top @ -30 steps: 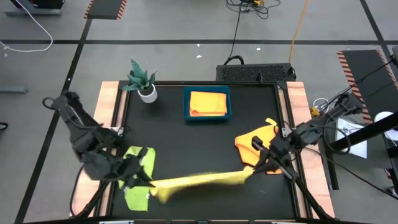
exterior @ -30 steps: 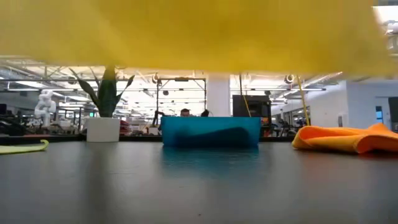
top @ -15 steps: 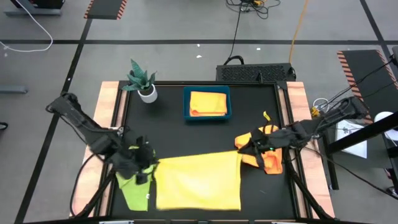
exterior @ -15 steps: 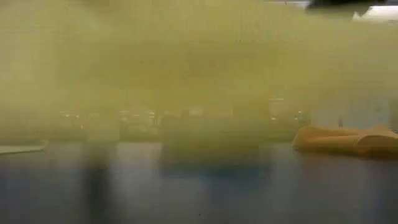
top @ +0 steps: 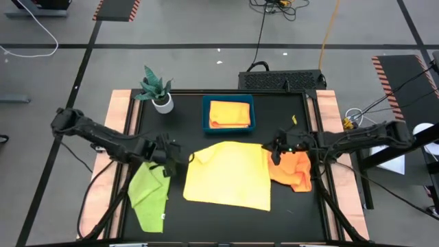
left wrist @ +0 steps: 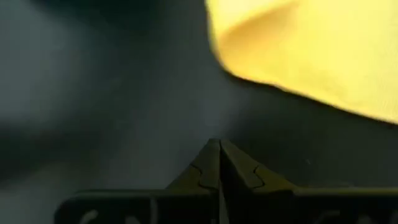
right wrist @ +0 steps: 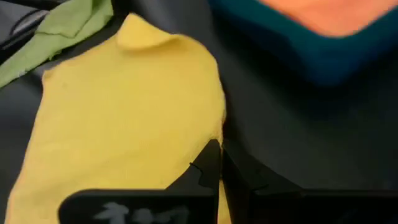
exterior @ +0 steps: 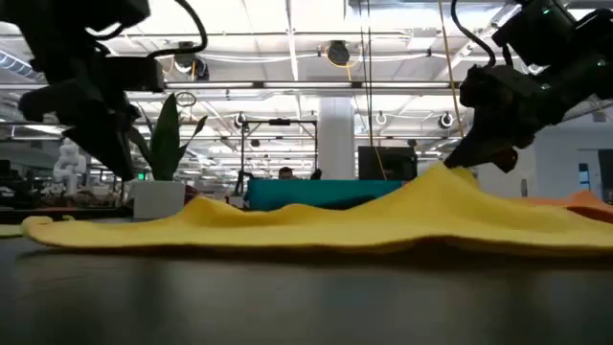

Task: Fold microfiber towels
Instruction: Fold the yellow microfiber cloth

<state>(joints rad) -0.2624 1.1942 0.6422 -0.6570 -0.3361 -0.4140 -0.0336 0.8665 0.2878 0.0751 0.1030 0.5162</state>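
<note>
On the black table [top: 206, 219] the yellow towel [top: 230, 173] lies spread out mid-table, between the lime green towel [top: 147, 195] and orange towel [top: 293, 173], with the left gripper [top: 180, 158] and right gripper [top: 273, 147] at its far corners, both pinched closed, the left empty, the right holding the yellow towel.

No text, label, brand or number can be read in any view. Pale marks show on the dark bar just behind each end effector in the wrist views, but they are too blurred to make out.
</note>
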